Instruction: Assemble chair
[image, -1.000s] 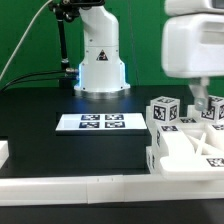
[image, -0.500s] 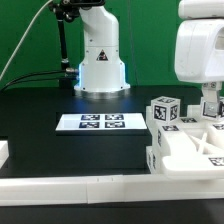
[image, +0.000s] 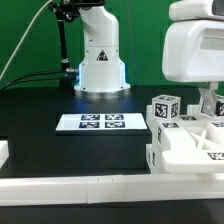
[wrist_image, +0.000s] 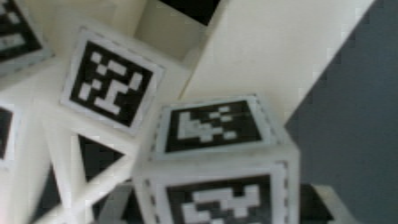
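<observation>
The chair (image: 185, 145) stands partly built at the exterior view's right, a cluster of white blocky parts with black-and-white tags. Two tagged square post ends stick up from it. My gripper (image: 206, 108) hangs over the back right of this cluster, its fingers reaching down among the parts. In the wrist view a tagged square chair leg (wrist_image: 214, 135) fills the space between the jaws of my gripper (wrist_image: 222, 205), with a dark finger (wrist_image: 333, 200) close against its side. The jaws look shut on this leg. Crossing white bars (wrist_image: 80, 185) lie beside it.
The marker board (image: 100, 122) lies flat on the black table in front of the robot base (image: 100, 62). A low white rim wall (image: 90, 187) runs along the table's near edge. A green backdrop stands behind.
The jaws have closed in from wide open onto the leg. The hand drifted slightly toward the exterior view's right, then back a little.
</observation>
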